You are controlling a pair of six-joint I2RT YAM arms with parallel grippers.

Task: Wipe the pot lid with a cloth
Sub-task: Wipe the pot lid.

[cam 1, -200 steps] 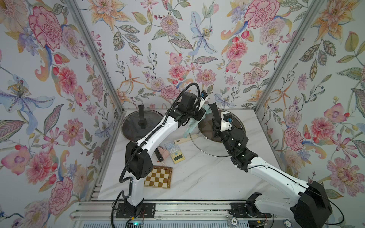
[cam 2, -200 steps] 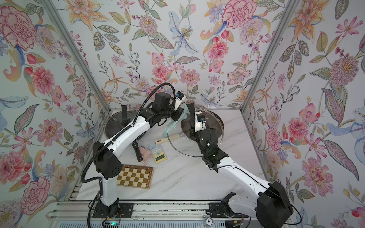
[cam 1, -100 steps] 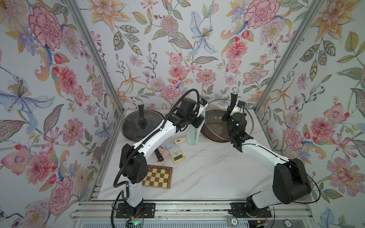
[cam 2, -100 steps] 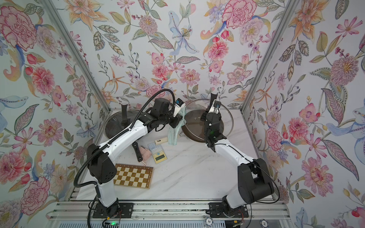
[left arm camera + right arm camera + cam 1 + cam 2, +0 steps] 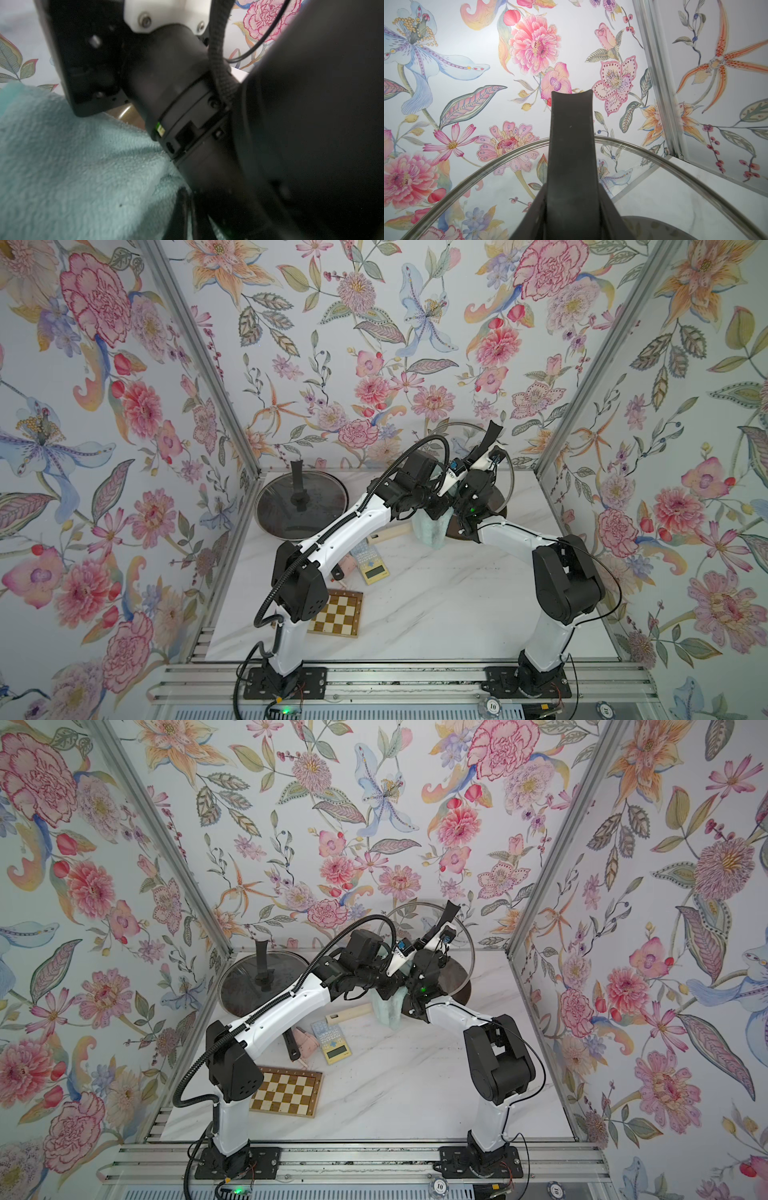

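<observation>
Just above and right of the frame's centre in a top view, the right gripper (image 5: 484,457) clamps its jaws on the black handle (image 5: 493,432) of the glass pot lid (image 5: 459,438), raised on edge over the worktop (image 5: 436,605), while the left gripper (image 5: 434,512), jaws pinched tight, holds the mint terry cloth (image 5: 430,531) hanging just beside it.
</observation>
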